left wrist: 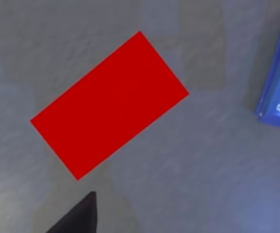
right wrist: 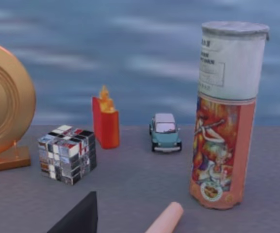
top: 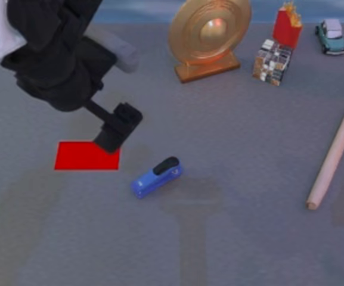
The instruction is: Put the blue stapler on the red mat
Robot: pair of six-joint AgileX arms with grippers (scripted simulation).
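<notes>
The blue stapler (top: 157,177) lies flat on the grey table near the middle, its black pad toward the back right. The red mat (top: 87,156) lies flat to its left, a short gap apart. My left gripper (top: 113,137) hangs over the mat's back right corner, open and holding nothing. In the left wrist view the red mat (left wrist: 109,104) fills the centre, the blue stapler (left wrist: 279,82) sits at the frame edge, and one dark fingertip (left wrist: 84,213) shows. My right arm is outside the top view; one fingertip (right wrist: 81,216) shows in its wrist view.
At the back stand a gold disc trophy (top: 208,36), a patterned cube (top: 272,61), a red fries box (top: 287,26) and a toy car (top: 331,36). A pale rolling pin (top: 333,155) lies at the right. A tall can (right wrist: 225,116) stands near my right gripper.
</notes>
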